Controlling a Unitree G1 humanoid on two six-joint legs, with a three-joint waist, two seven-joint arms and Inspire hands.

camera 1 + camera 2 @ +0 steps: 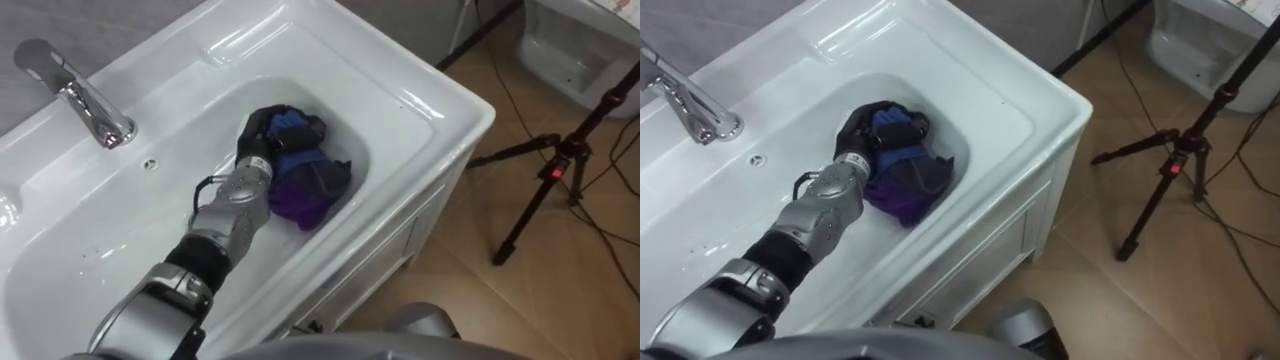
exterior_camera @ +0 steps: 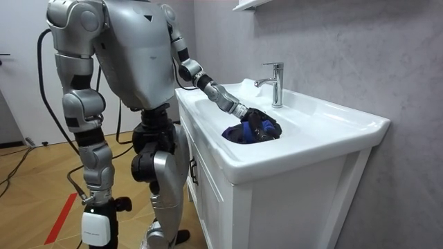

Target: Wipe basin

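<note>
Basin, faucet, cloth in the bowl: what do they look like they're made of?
Basin: probably glazed ceramic, white and glossy with sharp highlights; moulded resin is possible. Faucet: polished chromed metal, with mirror-like reflections. Cloth: soft fabric, matte, in blue, purple and dark patches, crumpled into folds at the left hand; the weave is not readable.

Basin (image 1: pixel 445 100): the right end of the bowl is taken up by a bunched blue and purple cloth (image 1: pixel 300 190) with the left hand (image 1: pixel 258 130) on it. Bare porcelain lies open around them. The faucet (image 1: pixel 90 105) stands on the rear ledge. A tripod (image 1: pixel 555 165) stands on the floor beside the cabinet, apart from it.
</note>
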